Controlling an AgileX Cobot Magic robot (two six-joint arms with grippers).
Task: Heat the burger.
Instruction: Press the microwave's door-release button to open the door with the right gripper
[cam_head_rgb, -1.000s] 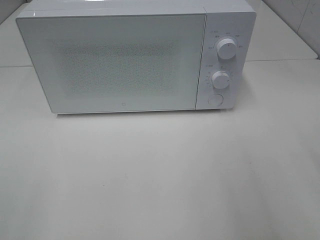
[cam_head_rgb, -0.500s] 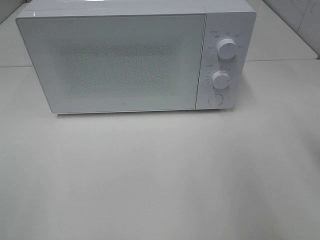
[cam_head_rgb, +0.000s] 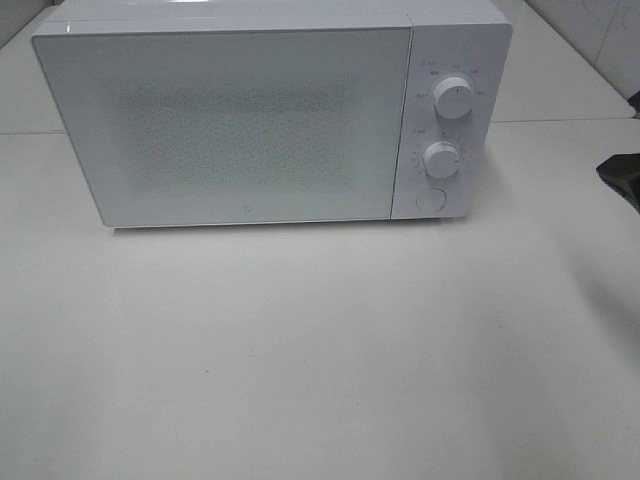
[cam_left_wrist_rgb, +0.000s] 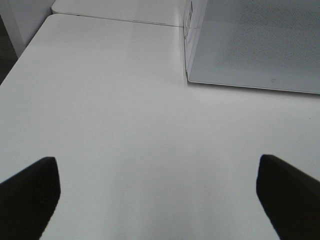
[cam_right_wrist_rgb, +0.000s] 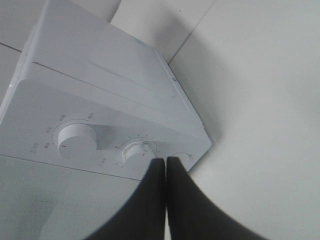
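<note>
Near microwave (cam_right_wrist_rgb: 100, 85), closed right hand (cam_right_wrist_rgb: 165, 161)

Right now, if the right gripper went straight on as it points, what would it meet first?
The right gripper would probably meet the white boxy microwave's control panel, between its lower round dial and round button; depth unclear.

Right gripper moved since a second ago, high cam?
Yes: the black right gripper has entered the high view from its right edge, toward the white boxy microwave, on its knob side.
</note>
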